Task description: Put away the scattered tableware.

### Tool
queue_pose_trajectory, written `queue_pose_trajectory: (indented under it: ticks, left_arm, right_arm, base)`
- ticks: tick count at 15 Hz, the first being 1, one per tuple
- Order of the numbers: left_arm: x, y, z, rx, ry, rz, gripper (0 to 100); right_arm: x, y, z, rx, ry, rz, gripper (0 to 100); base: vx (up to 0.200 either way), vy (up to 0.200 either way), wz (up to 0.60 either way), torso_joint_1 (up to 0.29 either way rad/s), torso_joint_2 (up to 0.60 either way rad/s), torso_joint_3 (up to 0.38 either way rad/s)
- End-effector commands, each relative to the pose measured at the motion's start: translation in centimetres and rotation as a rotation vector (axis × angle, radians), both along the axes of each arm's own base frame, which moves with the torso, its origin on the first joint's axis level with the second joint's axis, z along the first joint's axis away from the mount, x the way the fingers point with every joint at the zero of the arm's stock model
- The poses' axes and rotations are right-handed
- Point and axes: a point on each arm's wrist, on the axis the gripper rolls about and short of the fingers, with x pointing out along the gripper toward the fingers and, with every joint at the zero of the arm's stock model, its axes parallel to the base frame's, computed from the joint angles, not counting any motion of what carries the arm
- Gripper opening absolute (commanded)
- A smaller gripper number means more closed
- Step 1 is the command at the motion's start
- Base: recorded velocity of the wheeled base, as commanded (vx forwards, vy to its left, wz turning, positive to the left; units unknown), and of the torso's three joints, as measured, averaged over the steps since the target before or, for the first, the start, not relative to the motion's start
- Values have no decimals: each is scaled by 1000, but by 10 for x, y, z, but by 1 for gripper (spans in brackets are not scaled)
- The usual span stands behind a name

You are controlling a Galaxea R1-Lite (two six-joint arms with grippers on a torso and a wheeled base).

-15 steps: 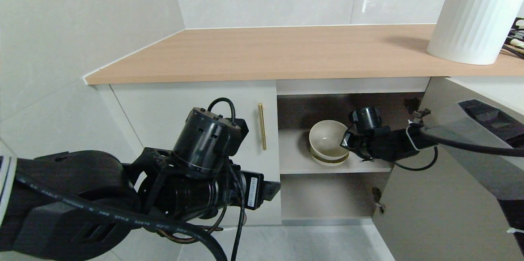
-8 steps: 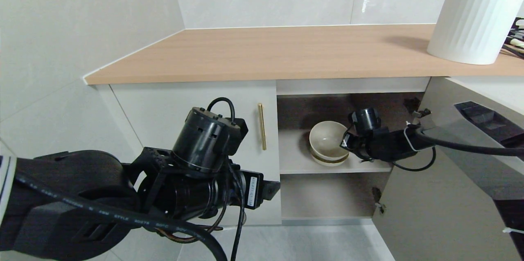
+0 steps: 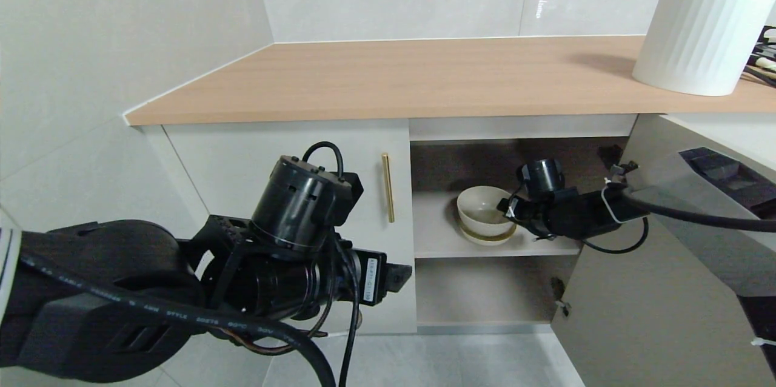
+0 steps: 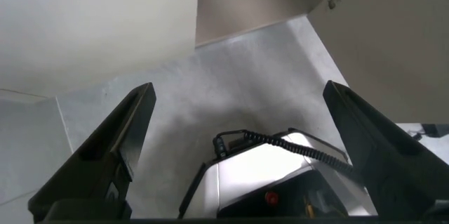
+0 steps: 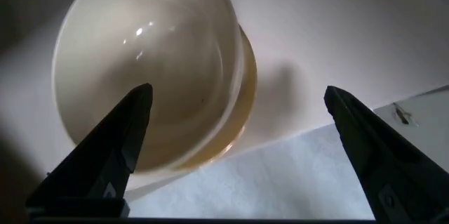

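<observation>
A cream bowl sits level on a gold-rimmed dish on the upper shelf of the open cabinet. In the right wrist view the bowl lies just ahead, over the dish. My right gripper is at the bowl's right side inside the cabinet, and its own view shows the right gripper open, with nothing held. My left gripper is open and empty, low in front of the closed left door, over the floor.
The left door is closed and has a gold handle. The open right door swings out beside my right arm. A white ribbed container stands on the wooden countertop. The lower shelf is bare.
The bowl, tilted on its edge before, now rests level on the dish. My right gripper has opened and stands free of it. The left arm has barely moved.
</observation>
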Motion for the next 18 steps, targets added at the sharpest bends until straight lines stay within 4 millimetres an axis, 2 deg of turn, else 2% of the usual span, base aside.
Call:
queue_pose_trajectory:
  ticks: [1,4,6,7,8,10,11,12,14,16,18]
  left_arm:
    - [2,2,4,-21,-16,15,100]
    - [3,7,15,-94,-58,50,100]
    - [4,16,22,-117,-72,81,100]
    - [0,29,32,-154,-94,123,100]
    - [-4,43,38,-169,-109,151,100]
    - [-11,56,43,-192,-118,166,100]
    - [-13,59,40,-192,-106,175,100]
    - [-20,76,34,-191,-96,215,100]
    - [-43,91,31,-210,-87,187,100]
    - [-56,98,31,-239,-78,149,100]
    - [-57,99,31,-240,-79,146,100]
  right_arm:
    - [-20,2,26,17,-1,50,100]
    - [-74,5,79,52,78,249,100]
    - [-105,5,100,31,141,318,100]
    - [-133,4,121,28,151,377,100]
    - [-155,5,135,21,148,411,100]
    - [-197,-4,152,12,144,455,100]
    - [-208,-7,155,11,138,465,100]
    - [-235,-19,158,-18,140,495,100]
    - [-268,-29,156,-40,152,543,100]
    - [-280,-28,149,-53,174,571,100]
    - [-282,-29,147,-59,182,569,100]
  base:
    - [0,0,0,0,0,0]
    - [0,0,0,0,0,0]
    - [0,0,0,0,0,0]
    - [0,0,0,0,0,0]
    - [0,0,0,0,0,0]
    - [0,0,0,0,0,0]
    - [0,0,0,0,0,0]
    - [0,0,0,0,0,0]
    - [0,0,0,0,0,0]
    - [0,0,0,0,0,0]
    - [0,0,0,0,0,0]
